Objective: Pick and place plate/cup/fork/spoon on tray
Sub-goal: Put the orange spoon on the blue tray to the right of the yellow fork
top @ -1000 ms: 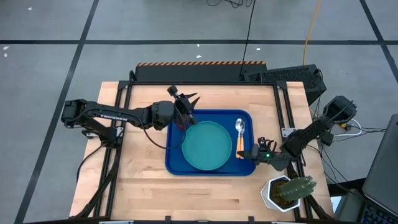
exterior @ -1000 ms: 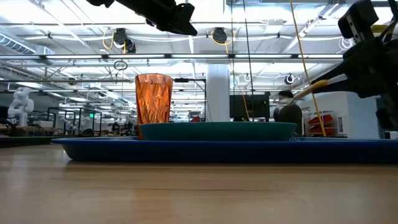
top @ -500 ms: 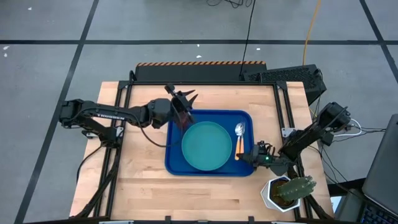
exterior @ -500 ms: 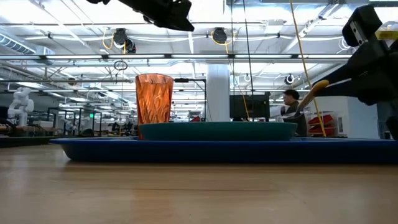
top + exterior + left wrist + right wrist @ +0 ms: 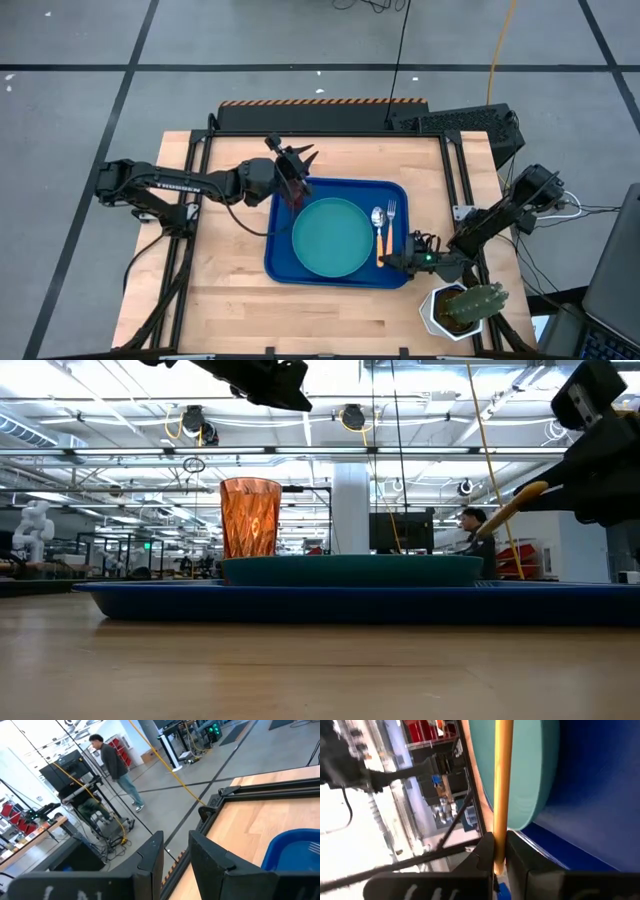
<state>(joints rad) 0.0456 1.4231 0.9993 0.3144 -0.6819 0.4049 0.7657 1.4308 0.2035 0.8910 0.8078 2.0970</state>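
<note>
Orange spoon (image 5: 503, 780) in right claw (image 5: 499, 862).

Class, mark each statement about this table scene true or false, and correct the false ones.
1. The plate lies on the tray. True.
2. The cup lies on its side. False: it stands upright.
3. The right gripper is shut on an orange handle. True.
4. The left gripper grips the cup. False: it is open and hangs above the cup, apart from it.
</note>
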